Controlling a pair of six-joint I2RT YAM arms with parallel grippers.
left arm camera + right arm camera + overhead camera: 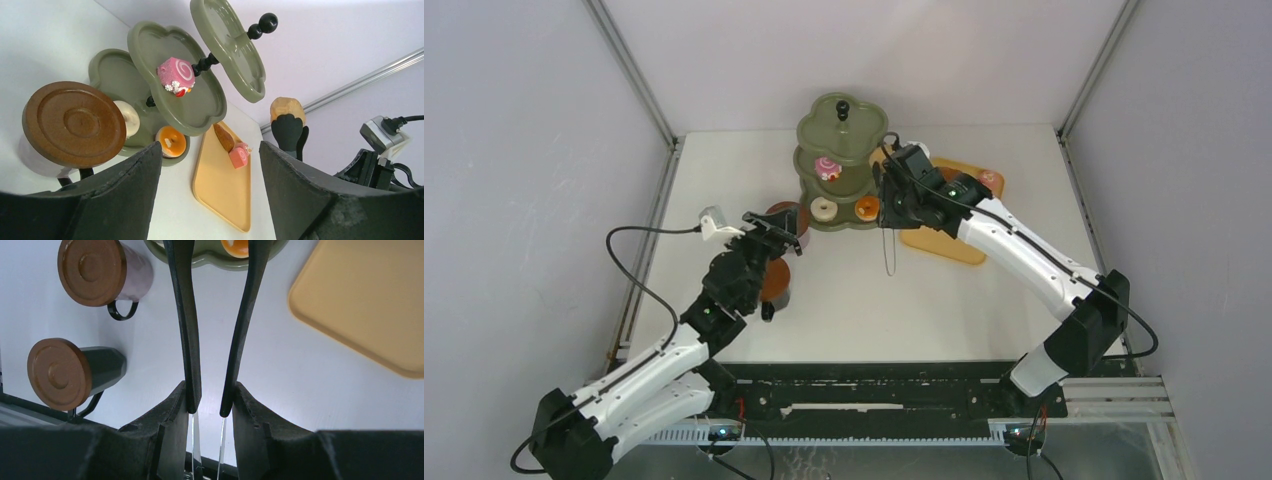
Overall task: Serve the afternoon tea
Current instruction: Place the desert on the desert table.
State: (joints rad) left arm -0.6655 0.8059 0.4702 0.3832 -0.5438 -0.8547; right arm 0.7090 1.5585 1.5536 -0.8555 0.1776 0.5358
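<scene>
Found right gripper point(210, 392) clamped on black tongs point(187, 315), tips pinching a brown bun point(287, 111) held up near the olive-green stand point(866, 128) at the middle of the far edge of the table point(854, 300). Judge slip likely if clamp eases, or a tipped stand if tongs clip a scalloped rim. Noted right arm stretched from near right corner, wrist turned toward the stand; left gripper point(210, 150) spread apart, empty, hovering near the cups point(92, 270)
</scene>
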